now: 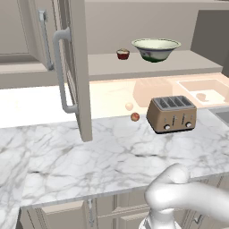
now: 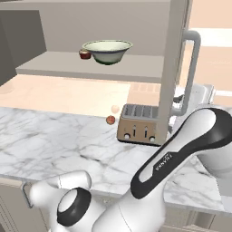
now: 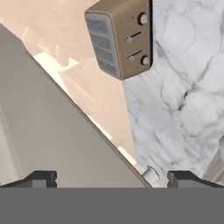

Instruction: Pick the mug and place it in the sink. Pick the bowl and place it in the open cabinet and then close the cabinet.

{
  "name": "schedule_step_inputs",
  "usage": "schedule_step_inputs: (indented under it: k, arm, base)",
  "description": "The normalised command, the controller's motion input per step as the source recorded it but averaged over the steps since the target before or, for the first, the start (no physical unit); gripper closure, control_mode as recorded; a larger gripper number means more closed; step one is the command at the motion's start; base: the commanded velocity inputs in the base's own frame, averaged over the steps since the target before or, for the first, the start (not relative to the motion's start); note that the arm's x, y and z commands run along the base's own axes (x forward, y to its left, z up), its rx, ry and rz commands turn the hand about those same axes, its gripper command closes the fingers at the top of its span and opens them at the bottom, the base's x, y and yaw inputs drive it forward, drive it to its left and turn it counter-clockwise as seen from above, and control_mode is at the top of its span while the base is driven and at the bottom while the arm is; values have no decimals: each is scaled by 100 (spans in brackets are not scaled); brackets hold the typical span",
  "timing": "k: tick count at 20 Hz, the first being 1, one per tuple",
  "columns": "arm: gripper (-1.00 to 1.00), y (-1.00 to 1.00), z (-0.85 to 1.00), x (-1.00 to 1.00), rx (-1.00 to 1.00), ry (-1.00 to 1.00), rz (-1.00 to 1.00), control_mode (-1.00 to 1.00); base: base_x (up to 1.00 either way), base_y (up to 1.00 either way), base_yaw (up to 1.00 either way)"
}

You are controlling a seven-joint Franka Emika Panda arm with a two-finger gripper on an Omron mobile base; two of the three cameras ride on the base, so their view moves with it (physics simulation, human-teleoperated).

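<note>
Since the bowl (image 1: 156, 49) already sits on the cabinet (image 1: 147, 66) shelf, upper middle of the left base view beside a tiny dark-red cup (image 1: 123, 54), only closing seems left. The gripper (image 3: 112, 177), fingers spread wide and empty, faces the open door (image 1: 78, 67), probably lining up a push.

The open cabinet door (image 1: 77, 67) juts out over the surface (image 1: 103, 156), blocking sideways passage. The toaster (image 1: 172, 114) stands behind; in front, the marble lies bare.
</note>
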Motion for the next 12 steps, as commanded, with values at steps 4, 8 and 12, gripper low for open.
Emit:
schedule_step_inputs:
  k: [4, 8, 12]
  arm:
    - [-100, 91, 24, -38, 19, 1, 9, -100]
    - [-100, 80, 47, -64, 31, 5, 10, -100]
    - [-100, 100, 46, -24, 22, 2, 7, -100]
  base:
    - [0, 0, 0]
    - [0, 0, 0]
    - [0, 0, 0]
